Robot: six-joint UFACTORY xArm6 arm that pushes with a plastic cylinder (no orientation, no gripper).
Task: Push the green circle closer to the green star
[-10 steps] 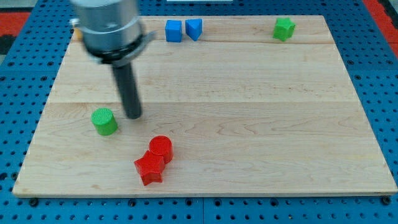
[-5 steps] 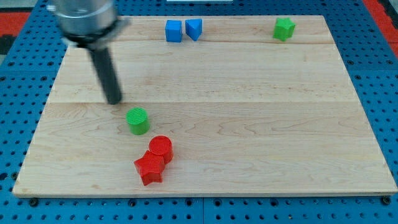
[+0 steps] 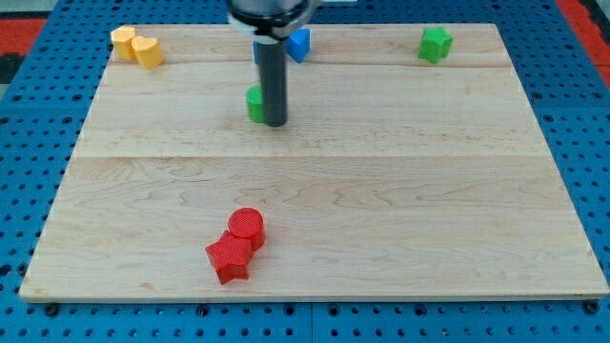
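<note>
One green circle (image 3: pixel 254 104) sits on your worktop (image 3: pixel 400 191) in the upper middle, touching my tip (image 3: pixel 275 123) on its left side and half hidden by the rod. The green star (image 3: pixel 435 44) lies well apart, top right. There is no gripper to grasp with.

The wooden counter (image 3: pixel 400 191) lies open across its middle and right side. My tip (image 3: pixel 275 123) touches the green circle block (image 3: pixel 254 103), which is partly hidden behind the rod. From there to the green star block (image 3: pixel 436 43), far right, the way is free. A blue block (image 3: pixel 300 43) stands just behind the rod; a red cylinder (image 3: pixel 246 226) and red star (image 3: pixel 229 258) sit near the front edge.
</note>
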